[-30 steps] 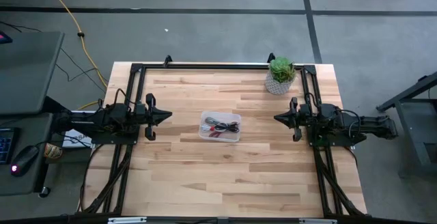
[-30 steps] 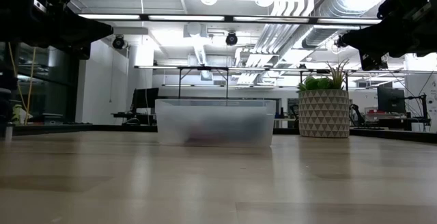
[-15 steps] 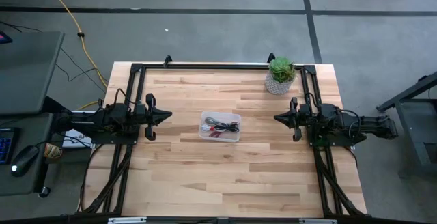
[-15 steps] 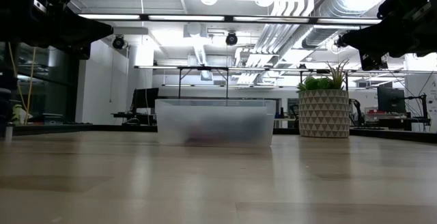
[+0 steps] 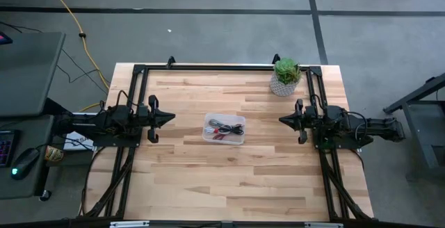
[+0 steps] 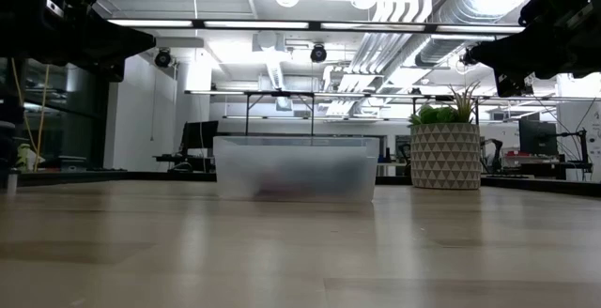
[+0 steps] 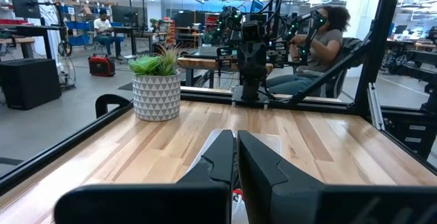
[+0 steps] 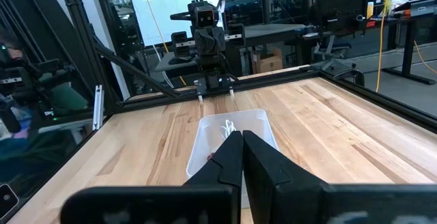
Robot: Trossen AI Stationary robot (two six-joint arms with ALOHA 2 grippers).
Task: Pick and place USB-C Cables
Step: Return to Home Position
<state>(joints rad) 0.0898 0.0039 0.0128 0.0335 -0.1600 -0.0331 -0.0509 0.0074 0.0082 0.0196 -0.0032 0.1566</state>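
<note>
The USB-C cables lie bundled inside a small clear bin at the table's middle; grey, black and red strands show from above, and a white one shows in the right wrist view. The bin stands on its base on the wood. My left gripper hovers shut above the table's left side, pointing at the bin. My right gripper hovers shut above the right side, facing it. In their wrist views the left gripper and the right gripper have fingers pressed together.
A potted plant in a patterned white pot stands near the table's far right corner. A black frame runs along the far edge and both sides. Bare wood lies between the bin and the near edge. People sit beyond the table.
</note>
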